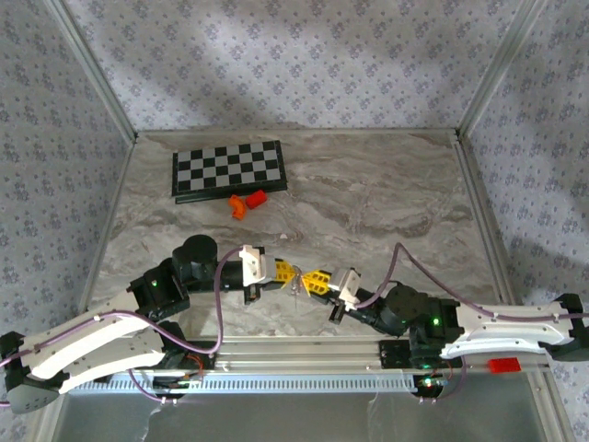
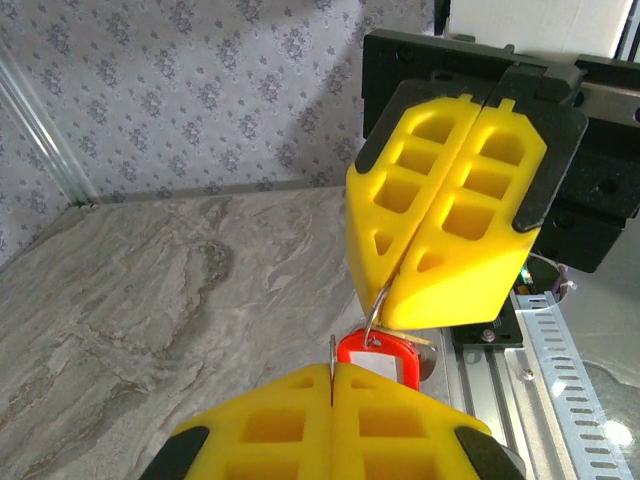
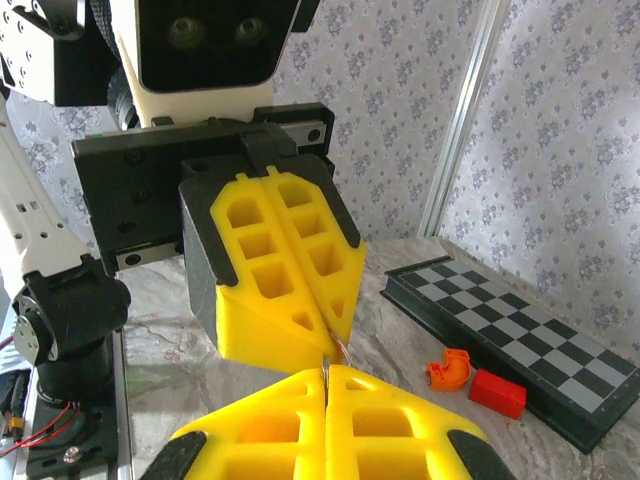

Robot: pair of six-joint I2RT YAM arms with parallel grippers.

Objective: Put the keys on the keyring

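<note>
The two grippers meet tip to tip near the table's front edge, the left gripper (image 1: 287, 273) facing the right gripper (image 1: 313, 281). In the left wrist view my left gripper (image 2: 332, 368) is shut on a thin silver key (image 2: 332, 351) that sticks up edge-on from between the yellow fingers. Opposite it, the right gripper (image 2: 385, 290) is shut on the keyring's wire ring (image 2: 374, 308), and the red tag (image 2: 385, 357) hangs below it. In the right wrist view my right gripper (image 3: 326, 370) is shut, with a bit of the wire ring (image 3: 342, 350) showing against the left gripper (image 3: 335, 335).
A folded chessboard (image 1: 228, 169) lies at the back left of the marble table. An orange curved block (image 1: 238, 204) and a red-orange block (image 1: 256, 197) sit just in front of it. An aluminium rail (image 1: 304, 354) runs along the near edge.
</note>
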